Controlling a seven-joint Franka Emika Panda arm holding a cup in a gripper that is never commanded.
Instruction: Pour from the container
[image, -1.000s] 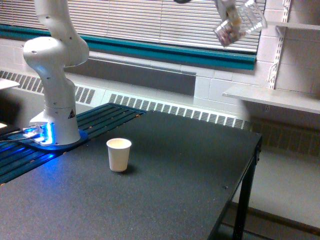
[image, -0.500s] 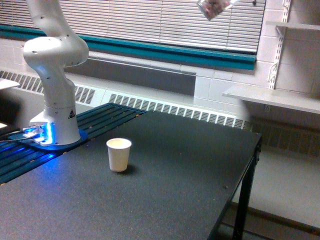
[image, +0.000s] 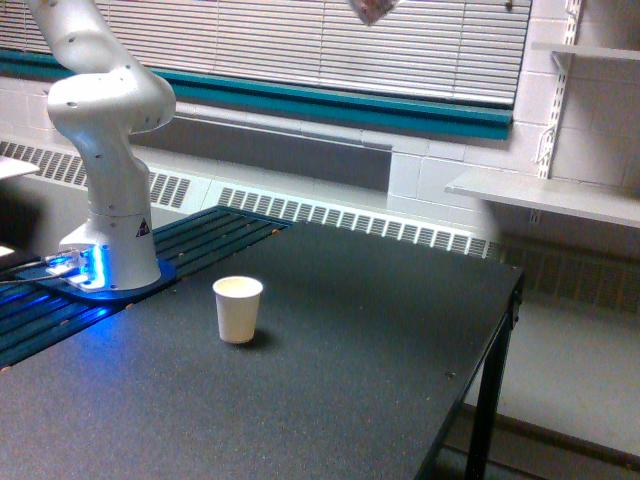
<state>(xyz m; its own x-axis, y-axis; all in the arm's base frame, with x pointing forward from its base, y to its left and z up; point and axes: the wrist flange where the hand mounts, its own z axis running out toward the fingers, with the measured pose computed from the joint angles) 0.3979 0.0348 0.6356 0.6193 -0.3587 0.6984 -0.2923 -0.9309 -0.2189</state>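
Arm (image: 100, 110) rises from its blue-lit base and leaves the frame at the top; its claw is out of view, grip unknown. Only the cup's (image: 373, 10) bottom tip shows at the top edge, reddish bits inside — high above the black table (image: 330, 360). White paper cup (image: 238, 309) stands upright; blinds and radiator behind.

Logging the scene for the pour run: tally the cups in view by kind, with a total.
White paper cup, upright on the black table: 1
Clear plastic cup, only its bottom showing at the frame's top edge: 1
Total: 2
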